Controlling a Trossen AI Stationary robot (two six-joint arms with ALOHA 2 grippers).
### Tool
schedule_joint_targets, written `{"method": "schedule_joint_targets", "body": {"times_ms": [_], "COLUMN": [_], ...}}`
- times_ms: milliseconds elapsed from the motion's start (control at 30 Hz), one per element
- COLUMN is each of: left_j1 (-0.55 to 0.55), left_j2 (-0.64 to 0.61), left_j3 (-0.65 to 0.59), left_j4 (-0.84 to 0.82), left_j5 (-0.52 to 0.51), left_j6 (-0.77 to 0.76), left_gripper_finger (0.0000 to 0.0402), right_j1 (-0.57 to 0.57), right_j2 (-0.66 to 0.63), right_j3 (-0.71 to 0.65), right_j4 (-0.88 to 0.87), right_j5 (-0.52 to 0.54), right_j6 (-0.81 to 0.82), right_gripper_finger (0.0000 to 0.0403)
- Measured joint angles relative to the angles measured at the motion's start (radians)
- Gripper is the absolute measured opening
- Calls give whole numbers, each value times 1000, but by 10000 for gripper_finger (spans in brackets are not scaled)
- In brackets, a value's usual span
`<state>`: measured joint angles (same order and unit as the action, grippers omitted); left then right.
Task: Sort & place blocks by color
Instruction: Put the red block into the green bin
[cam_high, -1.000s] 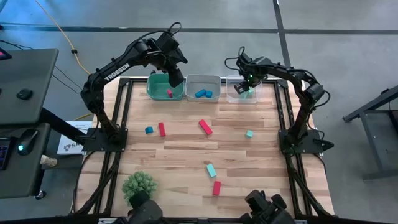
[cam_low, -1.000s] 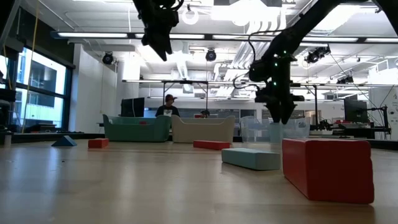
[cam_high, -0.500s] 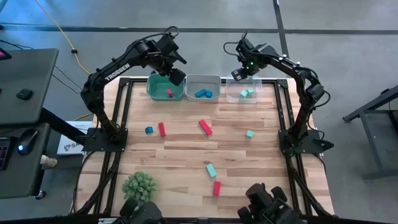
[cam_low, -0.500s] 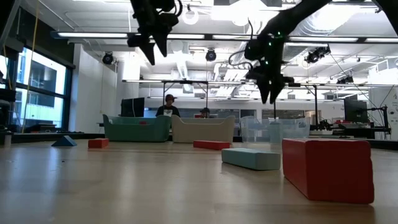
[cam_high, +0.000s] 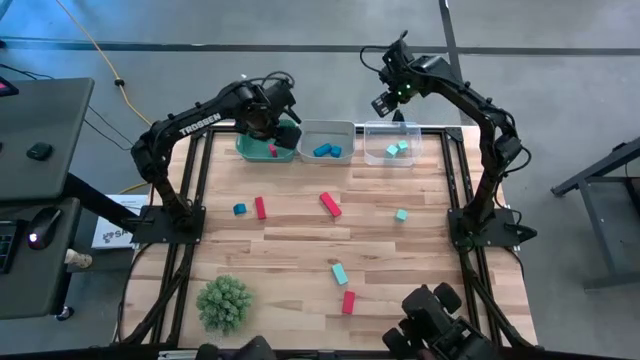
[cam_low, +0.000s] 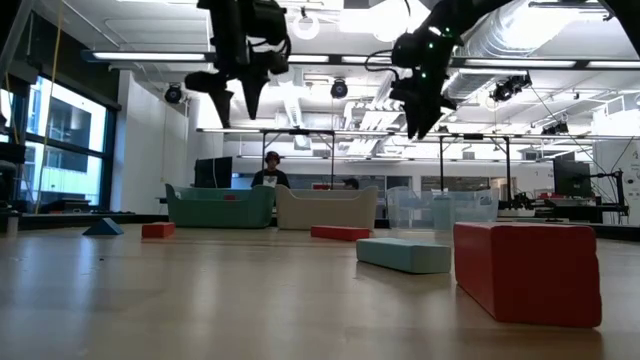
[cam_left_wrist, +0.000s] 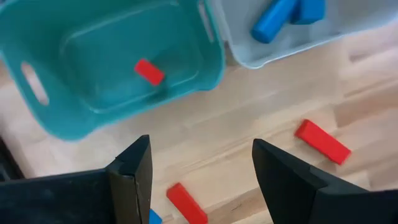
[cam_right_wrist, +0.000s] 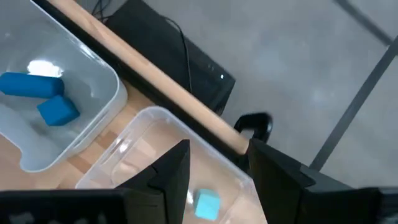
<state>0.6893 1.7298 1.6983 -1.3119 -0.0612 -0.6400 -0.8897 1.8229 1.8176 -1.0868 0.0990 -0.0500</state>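
My left gripper (cam_high: 285, 135) (cam_left_wrist: 200, 146) hangs open over the right rim of the teal bin (cam_high: 262, 140), which holds one red block (cam_left_wrist: 149, 71). My right gripper (cam_high: 385, 105) (cam_right_wrist: 217, 149) is open and empty, high above the far edge of the clear bin (cam_high: 392, 145), where teal blocks (cam_high: 396, 149) lie. Blue blocks (cam_high: 326, 151) sit in the grey bin (cam_high: 327, 138). Loose on the table lie a blue cube (cam_high: 239, 209), red bars (cam_high: 260, 207) (cam_high: 330, 204) (cam_high: 348, 302), a teal cube (cam_high: 401, 215) and a teal bar (cam_high: 340, 273).
The three bins stand in a row along the far edge. A green spiky plant ball (cam_high: 224, 301) sits at the near left. Bare wood lies between the bins and the loose blocks. People sit in the room behind the table.
My right gripper has risen well clear of the clear bin and drifted toward the far edge. My left gripper has sunk a little over the teal bin's right rim and rolled about its own axis, so its two fingers now show side by side in the low view.
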Motion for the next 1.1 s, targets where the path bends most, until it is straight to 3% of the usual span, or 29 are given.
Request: {"method": "schedule_joint_targets", "body": {"times_ms": [400,1100], "left_j1": [-64,-236], "left_j2": [0,0], "left_j3": [-115,-453], "left_j4": [21,106], "left_j5": [-109,-4], "left_j6": [-264,-610], "left_gripper_finger": [195,195], "right_j1": [0,0], "right_j2": [-1,-1], "right_j3": [27,27], "right_j4": [51,53], "right_j5": [4,-2], "right_j6": [-64,-90], "right_gripper_finger": [154,154]}}
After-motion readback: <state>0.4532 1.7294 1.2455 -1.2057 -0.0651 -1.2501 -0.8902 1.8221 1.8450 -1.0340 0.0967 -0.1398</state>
